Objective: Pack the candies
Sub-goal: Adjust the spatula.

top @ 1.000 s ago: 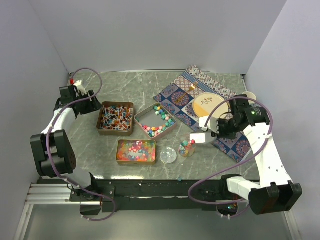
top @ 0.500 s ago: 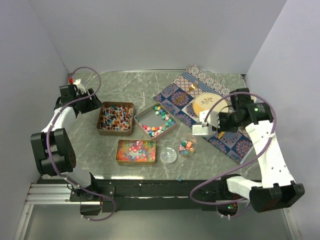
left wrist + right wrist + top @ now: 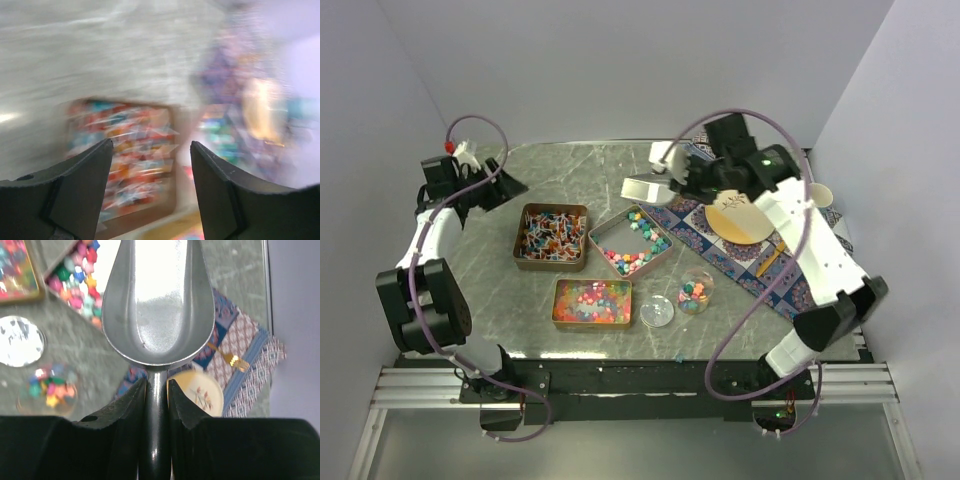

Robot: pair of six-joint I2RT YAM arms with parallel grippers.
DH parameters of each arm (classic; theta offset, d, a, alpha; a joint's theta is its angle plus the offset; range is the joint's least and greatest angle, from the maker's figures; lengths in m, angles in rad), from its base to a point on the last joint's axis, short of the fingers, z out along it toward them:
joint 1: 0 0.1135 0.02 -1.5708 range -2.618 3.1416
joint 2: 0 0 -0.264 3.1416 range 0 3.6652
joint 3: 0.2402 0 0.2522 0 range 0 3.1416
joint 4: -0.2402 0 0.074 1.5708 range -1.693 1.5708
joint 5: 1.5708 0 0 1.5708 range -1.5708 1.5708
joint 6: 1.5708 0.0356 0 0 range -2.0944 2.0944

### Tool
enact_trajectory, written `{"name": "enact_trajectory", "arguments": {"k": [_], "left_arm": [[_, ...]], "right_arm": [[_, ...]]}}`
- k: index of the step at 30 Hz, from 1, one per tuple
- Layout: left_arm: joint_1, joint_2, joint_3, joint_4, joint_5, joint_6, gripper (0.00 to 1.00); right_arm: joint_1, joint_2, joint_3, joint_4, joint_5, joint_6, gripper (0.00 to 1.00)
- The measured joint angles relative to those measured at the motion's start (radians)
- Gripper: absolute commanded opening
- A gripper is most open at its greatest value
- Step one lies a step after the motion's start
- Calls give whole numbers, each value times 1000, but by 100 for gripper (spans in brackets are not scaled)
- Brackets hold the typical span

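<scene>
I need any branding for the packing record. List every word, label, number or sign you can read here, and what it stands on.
No text can be read in any view.
Wrapped sweets: any print on the wrappers is too small in the top view and blurred in the left wrist view.
Plate: a plant drawing only, no words.
Scoop: bare metal, no marking.
</scene>
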Motion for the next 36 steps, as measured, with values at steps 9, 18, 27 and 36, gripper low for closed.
{"name": "enact_trajectory", "arguments": {"k": [9,18,27,36], "left_arm": [[-106,8,-33,367,470,-364,67],[-209,39,-45,422,605,-442,65],[-257,107,-44,509,634,-542,46],[-267,193,-80,954,709,-911,1]], "right_arm": [[150,189,118,103,17,166,0],[182,240,175,134,7,212,0],[209,254,200,133,-38,224,0],[220,272,217,144,-77,251,42]]}}
